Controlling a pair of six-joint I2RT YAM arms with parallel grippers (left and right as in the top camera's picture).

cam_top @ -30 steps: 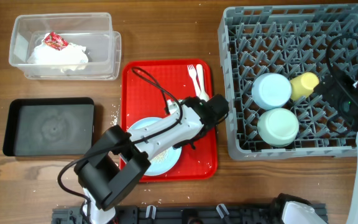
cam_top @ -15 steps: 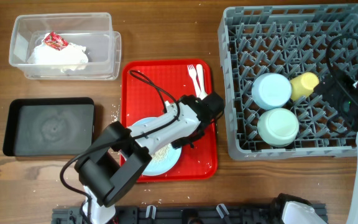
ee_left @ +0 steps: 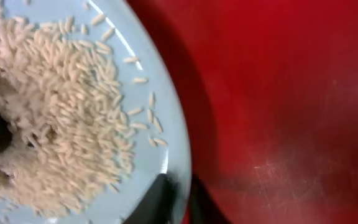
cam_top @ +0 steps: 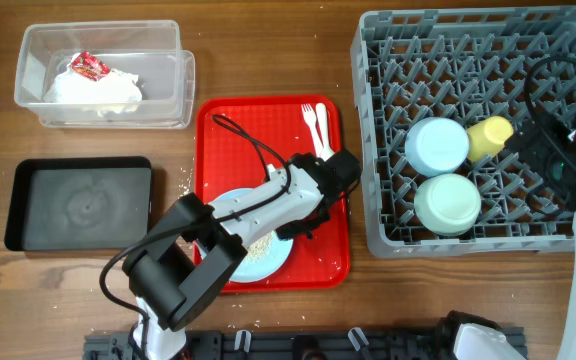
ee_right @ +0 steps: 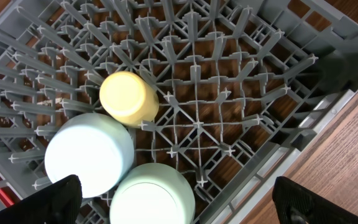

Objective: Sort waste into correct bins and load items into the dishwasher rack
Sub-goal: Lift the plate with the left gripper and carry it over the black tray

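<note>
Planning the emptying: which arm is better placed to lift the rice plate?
Left: its left fingers pinch the rim of the light blue plate; right fingers hang open over the dishwasher rack.

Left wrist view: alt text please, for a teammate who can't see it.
The left gripper pinches the rim of a light blue plate at the bottom of the frame. The plate is strewn with pale rice-like crumbs and sits on a red tray that fills the right side.

Left arm [cam_top: 258, 205] stretches forward, left gripper [ee_left: 178, 199] pinched nearly closed; right gripper [ee_right: 179, 198] hangs wide open.
</note>
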